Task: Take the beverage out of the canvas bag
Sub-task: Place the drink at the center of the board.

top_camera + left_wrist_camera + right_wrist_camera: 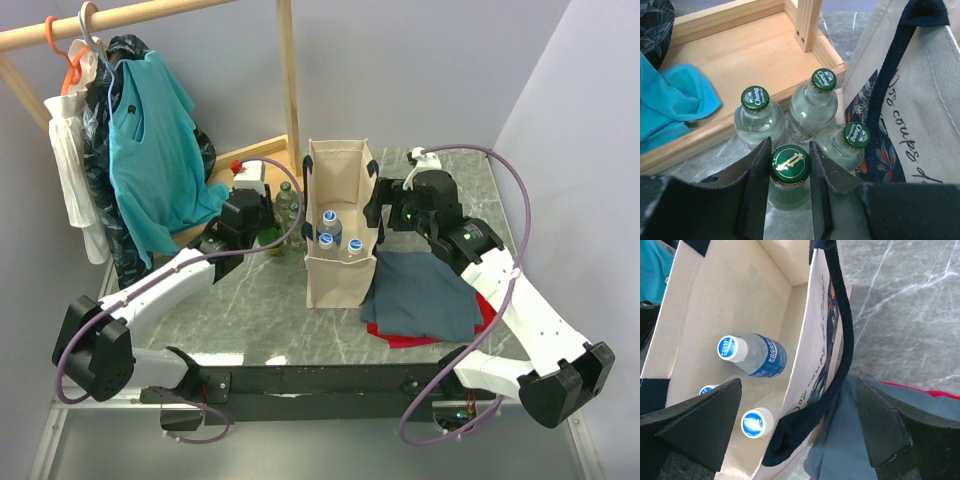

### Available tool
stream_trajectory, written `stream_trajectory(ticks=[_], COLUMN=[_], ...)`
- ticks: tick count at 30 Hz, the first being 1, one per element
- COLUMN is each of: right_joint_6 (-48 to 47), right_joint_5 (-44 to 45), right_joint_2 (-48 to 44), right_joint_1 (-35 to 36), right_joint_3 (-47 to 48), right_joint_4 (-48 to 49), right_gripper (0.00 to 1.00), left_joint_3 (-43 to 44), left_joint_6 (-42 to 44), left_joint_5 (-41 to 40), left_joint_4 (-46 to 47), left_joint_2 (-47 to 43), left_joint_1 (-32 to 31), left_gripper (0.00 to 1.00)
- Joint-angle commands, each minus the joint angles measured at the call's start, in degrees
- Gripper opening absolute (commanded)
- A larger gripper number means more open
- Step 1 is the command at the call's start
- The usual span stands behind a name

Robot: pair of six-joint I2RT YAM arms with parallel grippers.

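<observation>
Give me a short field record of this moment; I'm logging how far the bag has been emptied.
left claw: shut on green-capped bottle, outside the bag
beside it: three standing green-capped bottles
canvas bag: upright, open
inside bag: three blue-capped bottles
right claw: open, straddling the bag's wall and navy handle
right of bag: grey-blue cloth

The canvas bag (338, 282) was beige with navy handles (842, 340). Plastic bottles (765, 359) had blue-and-white caps, glass bottles (812, 111) green caps. The table (260, 300) was marbled grey.
</observation>
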Motion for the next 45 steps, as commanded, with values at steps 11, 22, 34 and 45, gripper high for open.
stream_trajectory(ticks=[11, 22, 34, 45], right_joint_6=[-1.5, -1.9, -2.2, -2.2], right_joint_5=[1.2, 1.8, 1.6, 1.6], right_joint_2=[-0.5, -1.3, -1.0, -1.3], right_joint_1=[-0.4, -0.5, -0.4, -0.5], right_joint_3=[0.2, -0.4, -0.5, -0.5], right_joint_4=[1.9, 1.8, 1.9, 1.9], right_gripper=[1.00, 1.00, 1.00, 1.00], left_joint_3=[2.5, 1.9, 1.3, 1.3], left_joint_6=[1.5, 1.4, 1.1, -0.4], left_joint_5=[-2.1, -3.8, -4.8, -5.2], left_joint_4=[13.9, 15.9, 17.7, 16.2], left_joint_2=[1.5, 3.8, 5.3, 5.2], left_joint_1=[0.2, 0.1, -0.3, -0.8], left_gripper=[0.01, 0.01, 0.01, 0.02])
